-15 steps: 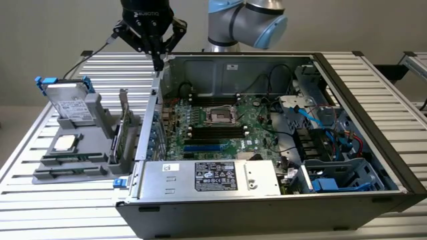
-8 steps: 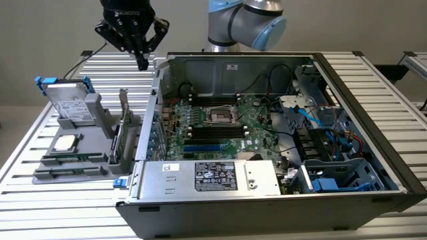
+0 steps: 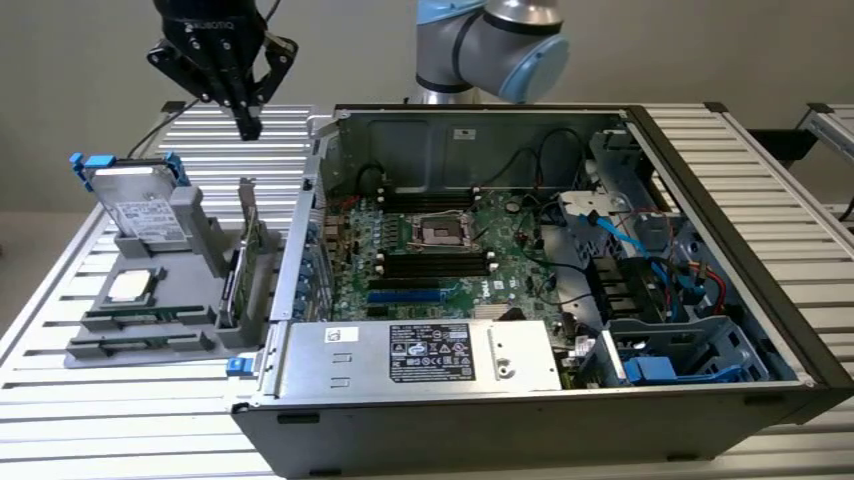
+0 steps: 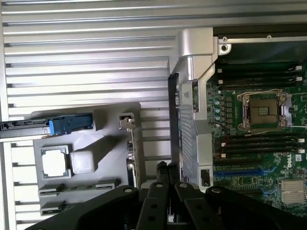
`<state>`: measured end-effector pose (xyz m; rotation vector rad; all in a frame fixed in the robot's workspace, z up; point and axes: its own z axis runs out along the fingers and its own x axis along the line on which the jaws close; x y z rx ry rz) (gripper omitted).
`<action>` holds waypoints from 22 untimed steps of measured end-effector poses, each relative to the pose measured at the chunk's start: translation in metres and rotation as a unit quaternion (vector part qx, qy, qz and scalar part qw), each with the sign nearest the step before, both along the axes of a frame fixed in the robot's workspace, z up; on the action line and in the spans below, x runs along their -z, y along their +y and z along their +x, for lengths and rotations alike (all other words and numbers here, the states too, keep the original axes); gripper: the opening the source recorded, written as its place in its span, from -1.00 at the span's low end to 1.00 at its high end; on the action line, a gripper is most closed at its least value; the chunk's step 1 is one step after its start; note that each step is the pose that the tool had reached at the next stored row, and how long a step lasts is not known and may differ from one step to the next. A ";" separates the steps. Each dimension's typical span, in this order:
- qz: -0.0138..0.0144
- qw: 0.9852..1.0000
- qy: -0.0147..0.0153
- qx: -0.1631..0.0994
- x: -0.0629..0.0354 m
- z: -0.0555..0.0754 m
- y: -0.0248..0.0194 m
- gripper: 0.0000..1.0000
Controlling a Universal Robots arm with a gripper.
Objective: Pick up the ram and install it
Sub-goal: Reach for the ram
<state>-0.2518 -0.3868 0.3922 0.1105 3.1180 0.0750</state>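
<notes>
My gripper hangs high over the ribbed table, beyond the grey parts holder and to the exterior view's left of the open computer case. Its fingers are pressed together, shut on nothing. The ram is a thin greenish stick lying in a groove near the holder's front, just in front of the CPU; in the wrist view the ram lies next to the CPU. Long black memory slots flank the CPU socket on the motherboard, where the slots look bare.
On the holder stand a hard drive with blue clips and an upright expansion card. Inside the case are a power supply, blue cables and drive cages. The arm's base rises behind the case.
</notes>
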 end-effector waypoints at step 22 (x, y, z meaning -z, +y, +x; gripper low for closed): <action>-0.005 1.000 0.005 0.000 0.0020 -0.076 -0.0029 -0.80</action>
